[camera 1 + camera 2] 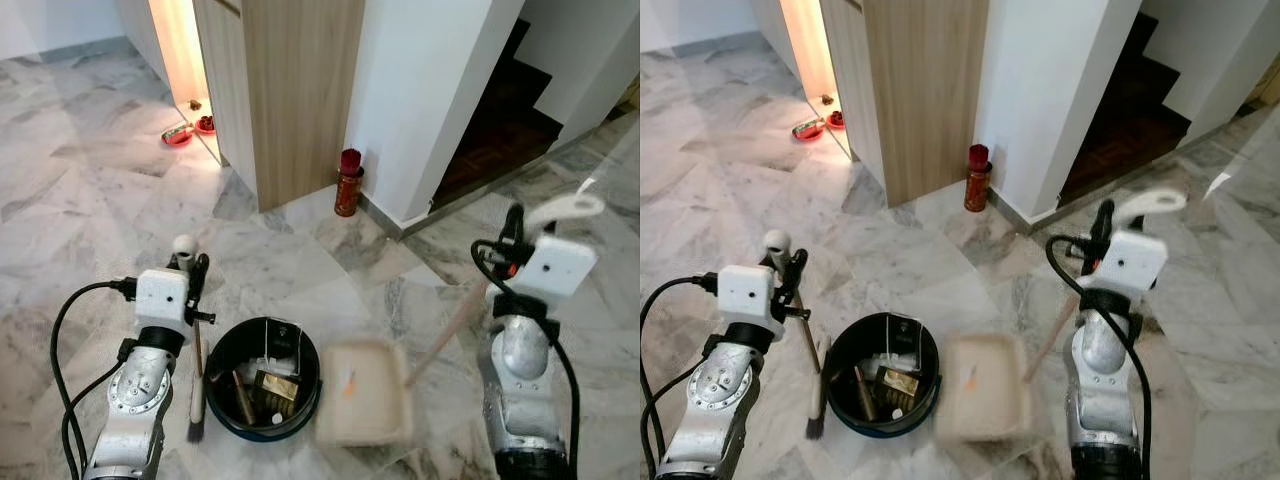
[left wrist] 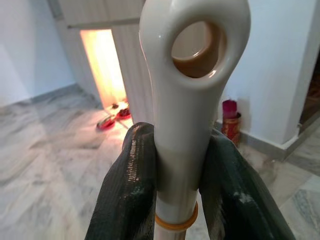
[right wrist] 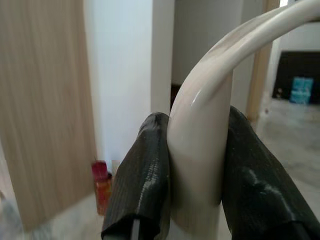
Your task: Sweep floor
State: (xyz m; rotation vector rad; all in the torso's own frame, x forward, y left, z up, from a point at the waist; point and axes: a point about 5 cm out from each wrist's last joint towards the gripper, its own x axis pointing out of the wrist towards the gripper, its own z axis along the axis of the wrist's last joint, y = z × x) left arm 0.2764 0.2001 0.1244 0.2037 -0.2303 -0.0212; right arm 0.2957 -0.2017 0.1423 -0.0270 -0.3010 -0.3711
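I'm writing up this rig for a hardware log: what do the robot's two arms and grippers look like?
Both arms are silver metal cylinders topped by a boxy white wrist housing. A thick black cable loops from the left arm out to its side; another black cable curls beside the wrist of the right arm. The left gripper and right gripper each have two long black, rubbery-looking fingers.

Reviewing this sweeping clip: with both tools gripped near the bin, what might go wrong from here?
1. The cream plastic dustpan sits against the round black bin; tipping it carelessly may spill any debris later swept into it onto the marble floor.
2. The left gripper pinches the white-handled brush near its top, so it may swing into the bin.
3. The right gripper holds the dustpan's curved handle high, so the pan may wobble.
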